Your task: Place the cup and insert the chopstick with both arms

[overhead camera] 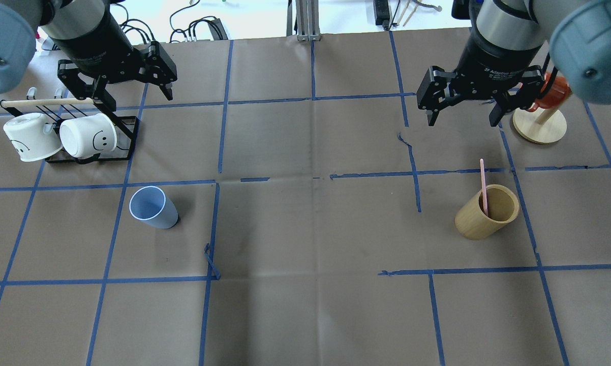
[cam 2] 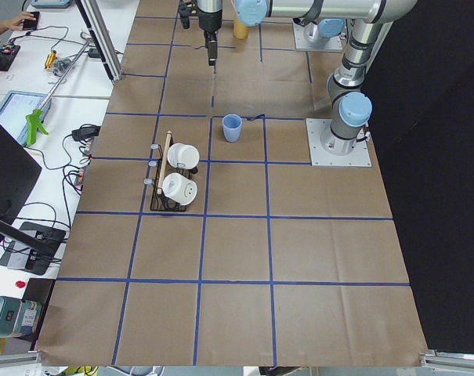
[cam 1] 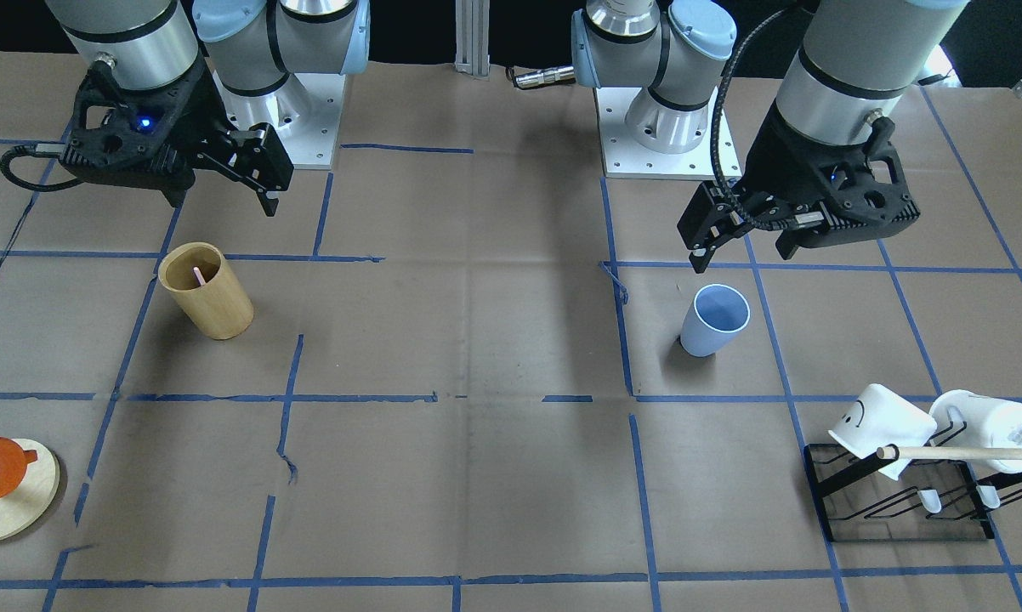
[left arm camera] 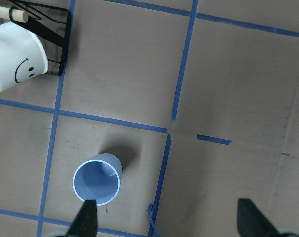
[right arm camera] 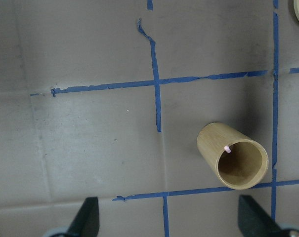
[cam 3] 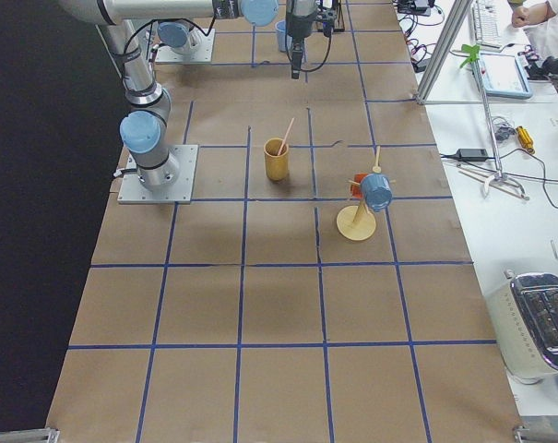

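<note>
Moving room: we see wide bare table in the mid; mug rack at L edge, wooden mug tree at R edge.
L gripper: jaws spread, holding nothing, raised; blue cup upright on table, nearer robot, well apart.
R gripper: jaws spread, holding nothing; bamboo holder upright, nearer robot, apart.
Contents: pink chopstick leans inside bamboo holder; two white smiley mugs on mug rack.

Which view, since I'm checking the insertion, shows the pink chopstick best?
Overhead exterior: the pink chopstick shows nearly full length, leaning in the bamboo holder. Exterior right shows it small and distant; the front-facing and right wrist views catch only its tip; the others miss it.
</note>
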Action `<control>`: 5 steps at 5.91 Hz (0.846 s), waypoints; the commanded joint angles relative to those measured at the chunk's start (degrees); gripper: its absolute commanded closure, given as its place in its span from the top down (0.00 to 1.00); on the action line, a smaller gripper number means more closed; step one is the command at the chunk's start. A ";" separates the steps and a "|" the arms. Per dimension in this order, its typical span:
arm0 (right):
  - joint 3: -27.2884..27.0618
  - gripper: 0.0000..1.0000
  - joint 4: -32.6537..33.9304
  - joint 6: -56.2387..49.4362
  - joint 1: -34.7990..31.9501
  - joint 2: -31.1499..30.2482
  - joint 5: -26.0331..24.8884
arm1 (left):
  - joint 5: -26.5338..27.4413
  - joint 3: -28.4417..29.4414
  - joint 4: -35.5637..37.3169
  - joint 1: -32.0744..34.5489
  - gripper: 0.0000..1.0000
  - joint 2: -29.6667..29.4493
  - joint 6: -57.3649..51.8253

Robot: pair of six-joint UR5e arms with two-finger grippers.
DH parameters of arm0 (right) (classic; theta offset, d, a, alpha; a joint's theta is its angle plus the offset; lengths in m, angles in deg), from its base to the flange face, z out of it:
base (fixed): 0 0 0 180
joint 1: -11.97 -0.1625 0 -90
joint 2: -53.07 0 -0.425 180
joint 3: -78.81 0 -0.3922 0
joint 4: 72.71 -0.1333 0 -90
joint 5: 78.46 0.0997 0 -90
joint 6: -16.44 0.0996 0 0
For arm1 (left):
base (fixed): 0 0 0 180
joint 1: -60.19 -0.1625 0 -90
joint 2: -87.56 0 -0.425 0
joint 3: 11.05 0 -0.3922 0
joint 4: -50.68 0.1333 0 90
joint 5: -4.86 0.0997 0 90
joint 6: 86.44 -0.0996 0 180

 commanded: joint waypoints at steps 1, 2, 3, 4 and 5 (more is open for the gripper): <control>-0.13 1.00 0.00 0.00 0.09 -0.09 0.08 | -0.15 -0.09 0.04 0.05 0.99 0.44 0.00; -0.13 1.00 0.00 0.00 0.00 0.00 0.08 | -0.06 -0.10 -0.05 0.05 0.99 0.53 0.00; -0.13 1.00 0.00 0.00 0.00 -0.09 0.08 | -0.50 -0.10 0.04 0.05 0.99 -0.34 0.17; -0.13 1.00 0.00 0.00 0.00 0.00 0.08 | -0.07 -0.18 0.04 0.14 0.99 -0.35 0.00; -0.13 1.00 0.00 0.00 0.09 0.00 0.00 | 0.11 -0.18 0.04 0.14 0.99 -0.78 -0.61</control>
